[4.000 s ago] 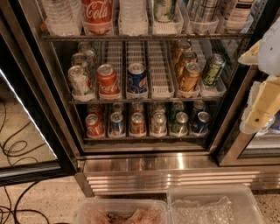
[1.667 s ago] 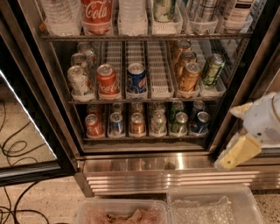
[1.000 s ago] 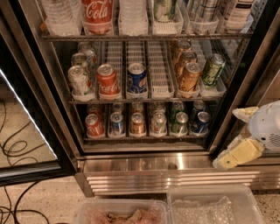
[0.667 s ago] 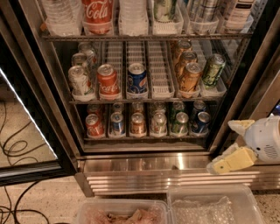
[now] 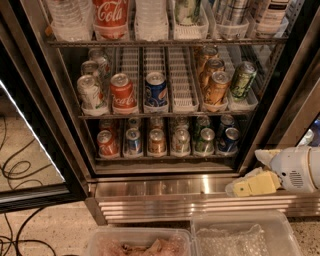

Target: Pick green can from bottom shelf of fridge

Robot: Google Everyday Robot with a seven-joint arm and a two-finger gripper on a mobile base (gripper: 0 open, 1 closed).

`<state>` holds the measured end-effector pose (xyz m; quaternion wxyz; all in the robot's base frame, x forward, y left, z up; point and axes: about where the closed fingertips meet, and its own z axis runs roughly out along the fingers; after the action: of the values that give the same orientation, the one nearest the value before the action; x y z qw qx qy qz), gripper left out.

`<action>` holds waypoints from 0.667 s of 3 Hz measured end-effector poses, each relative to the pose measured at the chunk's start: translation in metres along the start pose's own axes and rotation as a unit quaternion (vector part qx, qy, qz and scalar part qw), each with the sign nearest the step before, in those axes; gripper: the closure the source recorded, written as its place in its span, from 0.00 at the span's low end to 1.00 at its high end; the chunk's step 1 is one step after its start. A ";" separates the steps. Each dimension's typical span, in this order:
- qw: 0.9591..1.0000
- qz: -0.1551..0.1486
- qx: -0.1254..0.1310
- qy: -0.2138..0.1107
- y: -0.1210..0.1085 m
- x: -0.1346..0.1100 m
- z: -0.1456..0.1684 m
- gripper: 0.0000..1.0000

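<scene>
Gripper (image 5: pixel 246 172) low right, outside the fridge (image 5: pixel 165 187) base; jaws spread, empty. Approach step, no grasp yet. Green can (image 5: pixel 205 141) upright at front of bottom shelf (image 5: pixel 165 158), between silver can (image 5: pixel 181 141) and blue can (image 5: pixel 230 140). Next: raise, swing left, reach straight in.

Middle rack: a silver can (image 5: pixel 89 93), a red Coca-Cola can (image 5: pixel 122 92), a blue Pepsi can (image 5: pixel 156 90), orange cans (image 5: pixel 216 88) and an olive patterned can (image 5: pixel 242 80), all upright in white lane trays (image 5: pixel 184 102). Top rack: a Coca-Cola bottle (image 5: pixel 111 15). Floor: black cables (image 5: pixel 20 170) at left and two clear plastic bins (image 5: pixel 239 234) side by side. The end effector (image 5: pixel 252 179) hovers at lower right, above the right bin.
</scene>
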<state>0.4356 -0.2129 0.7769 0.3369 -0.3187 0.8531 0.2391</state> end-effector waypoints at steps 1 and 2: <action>1.000 0.007 0.011 0.009 0.000 0.001 0.002 0.00; 0.997 0.068 0.028 -0.002 0.007 0.011 0.020 0.00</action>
<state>0.4326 -0.1996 0.7570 0.3307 -0.2500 0.8784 0.2377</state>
